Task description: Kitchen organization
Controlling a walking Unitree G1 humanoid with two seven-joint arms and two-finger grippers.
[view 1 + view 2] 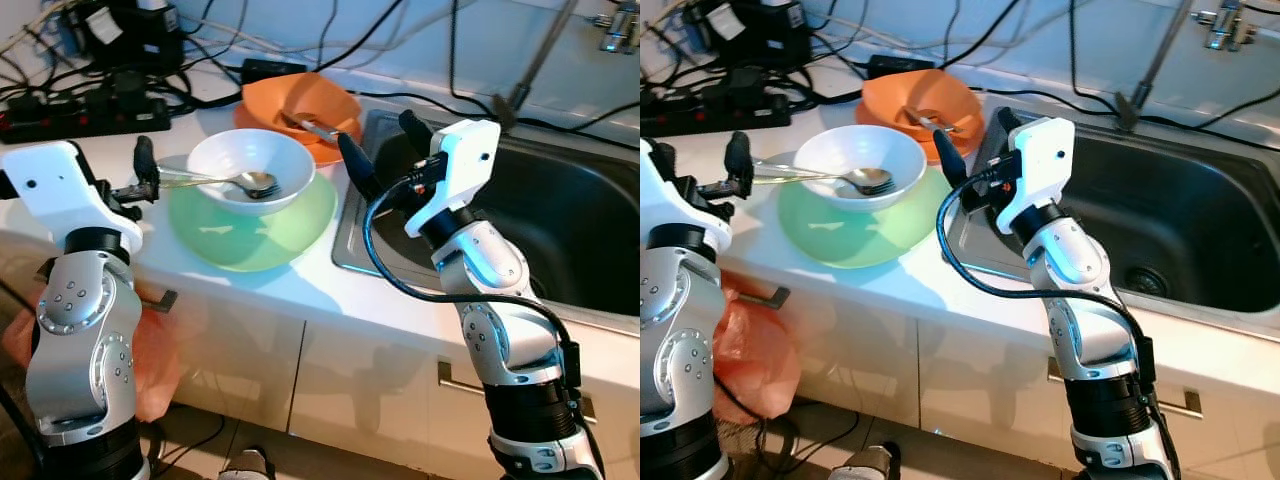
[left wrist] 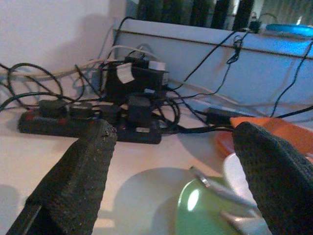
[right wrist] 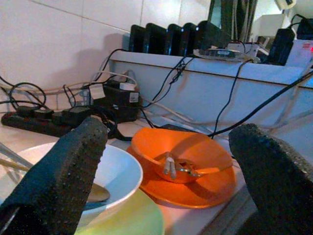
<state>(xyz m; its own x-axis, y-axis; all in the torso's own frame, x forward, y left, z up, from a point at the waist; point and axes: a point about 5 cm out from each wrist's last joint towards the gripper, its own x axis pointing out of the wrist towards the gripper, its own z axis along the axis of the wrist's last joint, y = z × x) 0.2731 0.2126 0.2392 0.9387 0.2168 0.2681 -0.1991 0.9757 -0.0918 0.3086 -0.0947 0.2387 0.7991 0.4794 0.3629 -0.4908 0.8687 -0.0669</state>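
White bowl [image 1: 250, 166] sits on a green plate [image 1: 255, 228] at worktop [image 1: 330, 290] centre, a metal spoon [image 1: 225, 181] lying in it with its handle toward 9 o'clock. Orange bowl [image 1: 305, 105] on an orange plate [image 1: 325, 152] stands just beyond, at 1 o'clock from the white bowl, holding cutlery. Steel sink [image 1: 560, 220] lies at 3 o'clock. Left gripper [image 1: 143, 172] is at the spoon handle's end, fingers [image 2: 80, 171] wide apart, holding nothing. Right gripper [image 1: 385, 150] hovers at the sink's near-left rim, fingers [image 3: 68, 166] wide. Power strips [image 1: 85, 110] and cables lie at 10 o'clock.
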